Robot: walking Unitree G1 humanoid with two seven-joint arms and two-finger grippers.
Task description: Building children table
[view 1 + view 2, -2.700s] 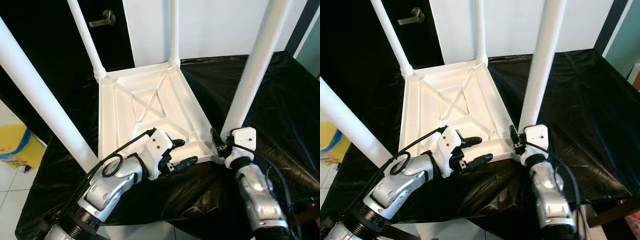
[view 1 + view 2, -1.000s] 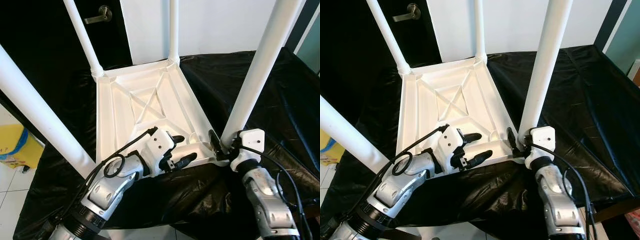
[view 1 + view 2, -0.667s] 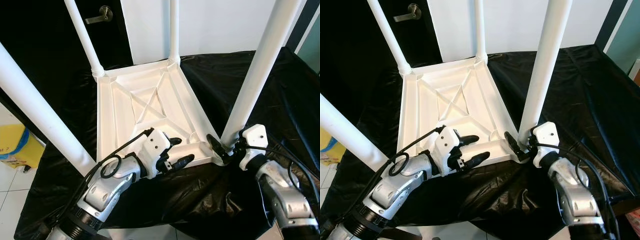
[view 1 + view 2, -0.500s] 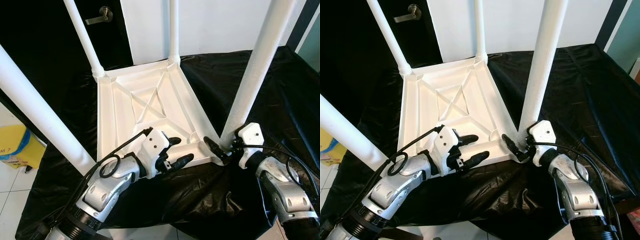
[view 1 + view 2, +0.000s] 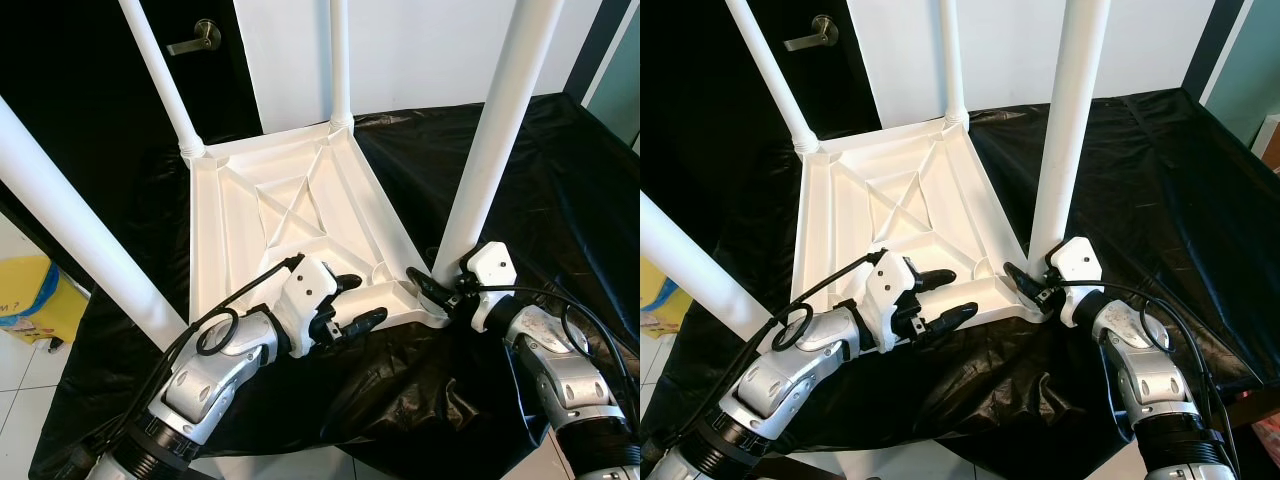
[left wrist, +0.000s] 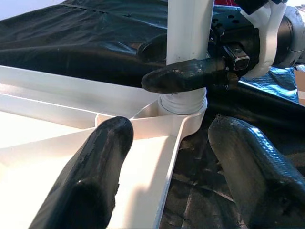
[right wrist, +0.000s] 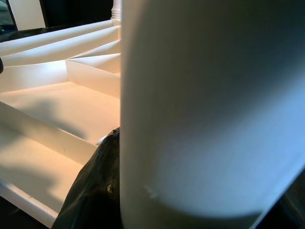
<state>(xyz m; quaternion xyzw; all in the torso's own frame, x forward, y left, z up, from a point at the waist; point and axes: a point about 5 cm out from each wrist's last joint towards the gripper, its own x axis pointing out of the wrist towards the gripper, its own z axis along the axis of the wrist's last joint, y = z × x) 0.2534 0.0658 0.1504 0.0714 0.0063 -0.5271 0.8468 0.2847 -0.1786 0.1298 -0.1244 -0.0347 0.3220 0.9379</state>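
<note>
While the white children's table (image 5: 290, 215) lies upside down on the black sheet (image 5: 560, 190), filling the centre of the head views with its four legs pointing up, I work at its near edge. At lower left of the frame my left gripper (image 5: 352, 303) is spread wide, one finger over the ribbed underside and the other just outside the rim, straddling the edge without pinching it. At lower right, my right gripper (image 5: 432, 290) wraps the foot of the near-right leg (image 5: 490, 130), one finger (image 6: 188, 75) lying across the front of it just above its socket (image 6: 183, 104); I judge it clenched on that leg, seating or tightening it.

The risk I see is in that joint. If I twist or push the leg off its axis, it could jam crooked or work loose in the socket. Since my left fingers are not clamped, the tabletop could also slide or turn on the slippery sheet, toward the near edge of the sheet.
</note>
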